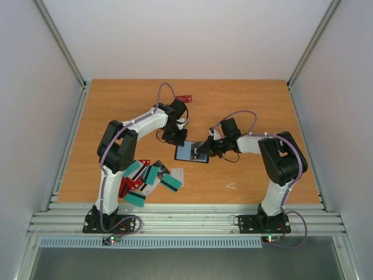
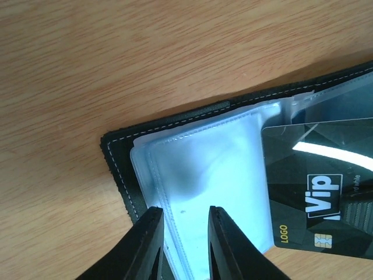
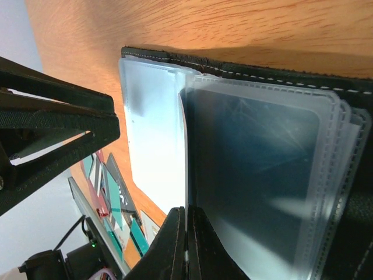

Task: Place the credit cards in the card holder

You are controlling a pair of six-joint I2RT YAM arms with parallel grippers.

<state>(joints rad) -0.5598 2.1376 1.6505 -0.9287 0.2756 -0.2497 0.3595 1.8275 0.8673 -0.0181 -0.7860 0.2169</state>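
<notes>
The card holder (image 1: 190, 153) lies open mid-table, the right gripper (image 3: 186, 211) clamped on the black Vip card, the left gripper (image 2: 183, 213) parted astride one clear sleeve's edge; best hold the card steady so it seats fully.
</notes>
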